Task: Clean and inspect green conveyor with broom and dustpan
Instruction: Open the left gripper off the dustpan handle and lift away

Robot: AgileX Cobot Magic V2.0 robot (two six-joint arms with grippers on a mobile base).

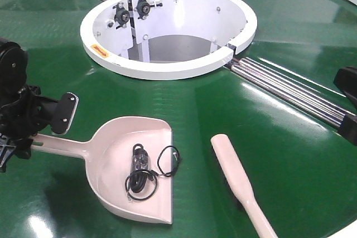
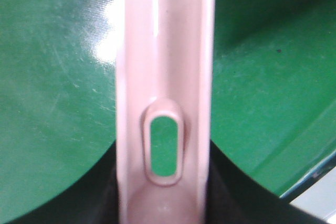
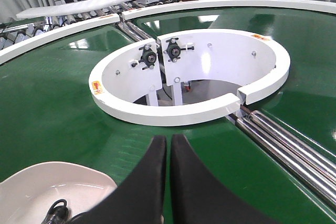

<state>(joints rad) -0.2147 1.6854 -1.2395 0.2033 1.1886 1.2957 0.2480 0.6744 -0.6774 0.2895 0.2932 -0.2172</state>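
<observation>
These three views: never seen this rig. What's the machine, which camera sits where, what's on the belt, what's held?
It is a robot with two arms working over a green conveyor, a glossy belt with silver rollers and a white ring-shaped housing in the middle.

The front view looks down at the belt. The two other views come from cameras on the wrists.

On the belt lie a dustpan holding a coiled black cable, and to its right a broom, untouched.

The left hand sits at the dustpan's handle; its wrist view shows that handle's slot hole close up between the dark fingers, but I cannot tell whether it is clamped. The right hand is closed and empty above the belt.
</observation>
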